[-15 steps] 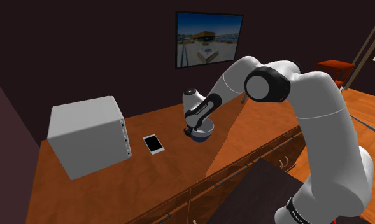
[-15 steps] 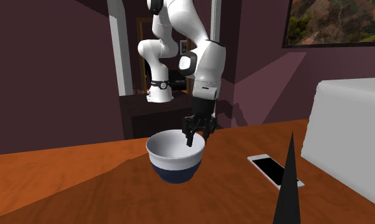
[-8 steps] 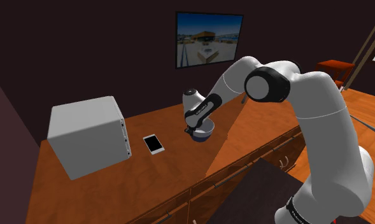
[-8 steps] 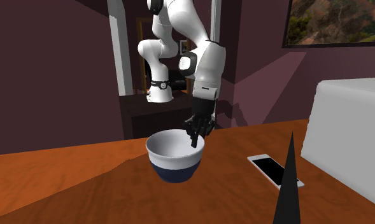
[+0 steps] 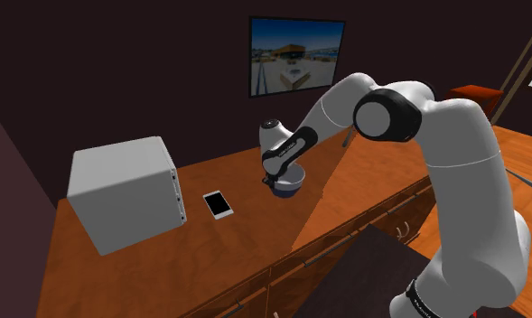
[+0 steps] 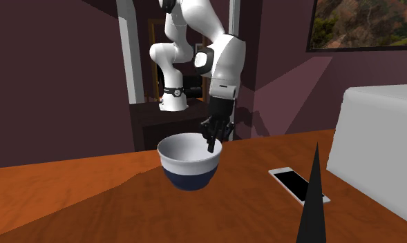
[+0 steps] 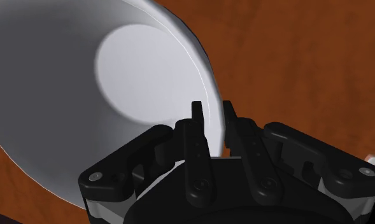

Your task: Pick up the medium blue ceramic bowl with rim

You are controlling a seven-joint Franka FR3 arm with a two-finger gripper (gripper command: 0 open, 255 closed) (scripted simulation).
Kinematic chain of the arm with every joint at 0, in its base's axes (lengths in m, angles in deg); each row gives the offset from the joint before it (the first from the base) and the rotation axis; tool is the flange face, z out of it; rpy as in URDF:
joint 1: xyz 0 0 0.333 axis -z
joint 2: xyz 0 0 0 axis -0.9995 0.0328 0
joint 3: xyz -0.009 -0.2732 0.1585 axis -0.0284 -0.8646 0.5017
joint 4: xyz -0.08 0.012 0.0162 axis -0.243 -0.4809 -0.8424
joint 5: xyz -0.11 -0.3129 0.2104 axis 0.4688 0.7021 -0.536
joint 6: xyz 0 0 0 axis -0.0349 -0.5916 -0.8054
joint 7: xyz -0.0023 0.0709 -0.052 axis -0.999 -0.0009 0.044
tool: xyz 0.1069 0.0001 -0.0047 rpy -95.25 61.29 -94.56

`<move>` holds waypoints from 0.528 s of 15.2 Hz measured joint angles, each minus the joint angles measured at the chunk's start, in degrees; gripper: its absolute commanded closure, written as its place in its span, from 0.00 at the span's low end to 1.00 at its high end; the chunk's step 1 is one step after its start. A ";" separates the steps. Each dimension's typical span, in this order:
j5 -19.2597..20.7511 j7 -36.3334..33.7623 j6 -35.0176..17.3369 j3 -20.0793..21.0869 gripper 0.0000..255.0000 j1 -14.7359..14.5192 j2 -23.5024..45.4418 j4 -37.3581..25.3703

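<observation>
In the shoulder view, a white box (image 5: 124, 191) stands leftmost on the bench (image 5: 164, 271), and a phone (image 5: 218, 204) lies flat at its 3 o'clock. At the phone's 2 o'clock is the bowl (image 5: 293, 185), white inside, blue below, empty. The jaws of the gripper (image 7: 211, 109) pinch its rim.

A long wooden counter (image 5: 246, 244) ran across the shoulder view, with drawer fronts and pale handles (image 5: 401, 232) along its edge toward five o'clock. On the dark maroon wall (image 5: 119, 72) at twelve o'clock hung a framed picture (image 5: 296, 56) of a building under blue sky. A small red-brown table (image 5: 476, 95) stood at two o'clock above a wood-coloured floor (image 5: 526, 149). In the second exterior view, a pale door frame (image 6: 130, 55) rose at eleven o'clock. A framed landscape (image 6: 364, 24) hung at two o'clock on a purple wall (image 6: 57, 83).
</observation>
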 measured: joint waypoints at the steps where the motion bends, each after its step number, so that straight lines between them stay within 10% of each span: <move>1: -0.10 0.21 0.52 0.07 1.00 0.06 -0.51 -0.04; 8: -0.71 1.14 4.10 0.49 1.00 0.13 -4.14 -0.02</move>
